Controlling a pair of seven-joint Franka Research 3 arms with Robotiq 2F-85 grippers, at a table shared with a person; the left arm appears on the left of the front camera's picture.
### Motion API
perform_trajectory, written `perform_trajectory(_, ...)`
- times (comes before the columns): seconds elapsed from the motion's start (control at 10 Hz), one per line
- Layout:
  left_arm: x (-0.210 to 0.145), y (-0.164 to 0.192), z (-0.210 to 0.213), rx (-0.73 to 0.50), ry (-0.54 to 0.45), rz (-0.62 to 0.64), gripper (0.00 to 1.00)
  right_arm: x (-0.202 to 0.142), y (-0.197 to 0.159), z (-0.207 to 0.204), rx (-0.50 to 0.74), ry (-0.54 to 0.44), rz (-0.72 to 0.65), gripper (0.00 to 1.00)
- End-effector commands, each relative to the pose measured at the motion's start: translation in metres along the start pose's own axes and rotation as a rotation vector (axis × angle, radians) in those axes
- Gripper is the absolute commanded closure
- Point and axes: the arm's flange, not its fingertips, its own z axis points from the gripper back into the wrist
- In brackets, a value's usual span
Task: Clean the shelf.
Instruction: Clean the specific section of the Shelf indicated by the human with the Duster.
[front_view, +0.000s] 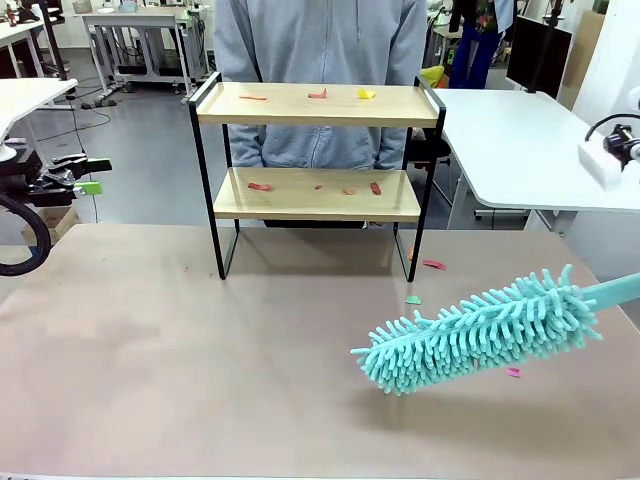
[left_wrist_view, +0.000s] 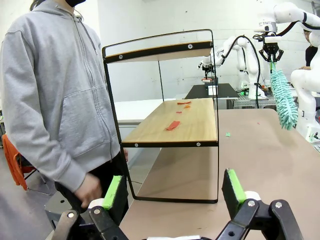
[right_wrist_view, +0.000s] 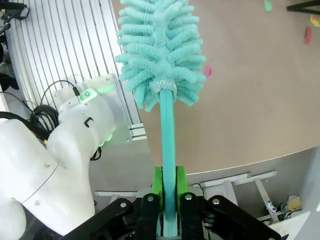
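On the tan table (front_view: 150, 350) stands one shelf (front_view: 290, 105); right pincer (right_wrist_view: 168, 175) clenches one duster (front_view: 480, 330), left pincer (left_wrist_view: 175, 187) hangs released.

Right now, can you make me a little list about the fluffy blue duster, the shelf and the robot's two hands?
Shelf: stands upright on the table; two wooden boards in a black frame.
Scraps: small coloured bits on both boards, and a few on the table near the shelf.
Duster: teal and fluffy, held above the table, apart from the shelf.
Right gripper: shut on the duster's handle.
Left gripper: open, holding nothing.
Person: stands behind the shelf.
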Motion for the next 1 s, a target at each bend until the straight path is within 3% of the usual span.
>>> perform_trajectory(0.0, 0.0027, -0.0011, -0.0009, 0.003, 0.002, -0.012, 0.0, -0.0004, -0.0015, 0.0022, -0.009, -0.011, -0.006, 0.87)
perform_trajectory(0.9, 0.0027, -0.0011, -0.0009, 0.003, 0.002, -0.012, 0.0, -0.0004, -0.0015, 0.0022, -0.009, -0.011, -0.006, 0.87)
